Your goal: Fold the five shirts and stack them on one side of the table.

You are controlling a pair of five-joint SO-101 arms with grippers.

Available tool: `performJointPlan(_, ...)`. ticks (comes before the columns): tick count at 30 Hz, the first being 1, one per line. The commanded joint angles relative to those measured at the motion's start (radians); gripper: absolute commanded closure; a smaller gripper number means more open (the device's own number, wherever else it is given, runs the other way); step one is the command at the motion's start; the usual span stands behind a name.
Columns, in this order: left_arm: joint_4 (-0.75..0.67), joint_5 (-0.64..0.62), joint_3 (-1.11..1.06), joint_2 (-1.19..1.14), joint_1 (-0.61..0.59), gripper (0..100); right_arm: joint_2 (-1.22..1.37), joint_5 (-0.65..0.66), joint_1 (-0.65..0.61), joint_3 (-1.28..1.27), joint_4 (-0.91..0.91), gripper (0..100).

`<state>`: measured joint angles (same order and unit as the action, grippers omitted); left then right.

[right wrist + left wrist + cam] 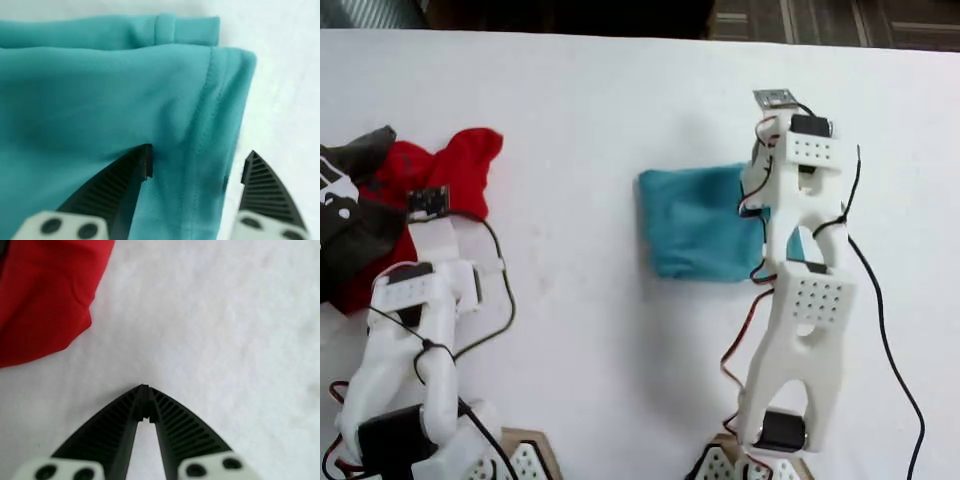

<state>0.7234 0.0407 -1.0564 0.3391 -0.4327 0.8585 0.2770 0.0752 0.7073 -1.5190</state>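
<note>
White surface [590,110], cloth-like in texture. Carries a teal shirt [695,225] right of centre, folded into a flat rectangle, smooth on top, with a doubled, stitched edge along one side. Holds a red shirt [445,165] near the left edge, crumpled and unfolded, well apart from the teal one. Bears a black shirt [350,215] with white print at the far left, bunched up, overlapping the red. Also has thin black cables [510,300] trailing over it toward the near edge.
</note>
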Motion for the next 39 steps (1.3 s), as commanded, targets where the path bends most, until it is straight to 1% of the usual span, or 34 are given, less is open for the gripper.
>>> performJointPlan(1, -0.015, -0.011, 0.038, 0.003, -0.006, 97, 0.018, -0.005, 0.021, 0.012, -0.004, 71.3)
performJointPlan(6, -0.015, -0.011, 0.038, 0.003, -0.006, 97, 0.070, -0.052, 0.022, 0.012, -0.054, 71.2)
performJointPlan(13, -0.015, -0.011, 0.038, 0.003, -0.006, 97, 0.097, -0.052, 0.016, 0.012, -0.094, 71.2)
performJointPlan(16, -0.015, -0.011, 0.038, 0.003, -0.006, 97, 0.096, -0.043, 0.015, 0.012, -0.108, 72.8)
performJointPlan(17, -0.015, -0.011, 0.038, 0.003, -0.006, 97, 0.096, -0.041, 0.013, 0.012, -0.110, 76.7)
performJointPlan(18, -0.015, -0.011, 0.038, 0.003, -0.006, 97, 0.096, -0.037, 0.008, 0.012, -0.110, 82.8)
performJointPlan(20, -0.015, -0.011, 0.038, 0.003, -0.006, 97, 0.101, -0.003, -0.001, 0.012, -0.108, 98.1)
performJointPlan(21, -0.015, -0.011, 0.038, 0.003, -0.006, 97, 0.102, 0.008, -0.010, 0.012, -0.108, 98.5)
performJointPlan(22, -0.015, -0.011, 0.038, 0.003, -0.006, 97, 0.102, 0.012, -0.019, 0.012, -0.110, 96.2)
performJointPlan(23, -0.015, -0.011, 0.038, 0.003, -0.006, 97, 0.102, 0.012, -0.024, 0.012, -0.111, 97.6)
performJointPlan(28, -0.015, -0.011, 0.038, 0.005, -0.006, 97, 0.099, 0.009, -0.041, 0.037, -0.108, 97.7)
performJointPlan(35, -0.015, -0.011, 0.038, 0.005, -0.006, 97, 0.096, 0.026, 0.082, 0.275, -0.119, 97.8)
performJointPlan(39, -0.015, -0.011, 0.038, 0.005, -0.006, 97, 0.104, 0.147, 0.136, 0.390, -0.160, 97.8)
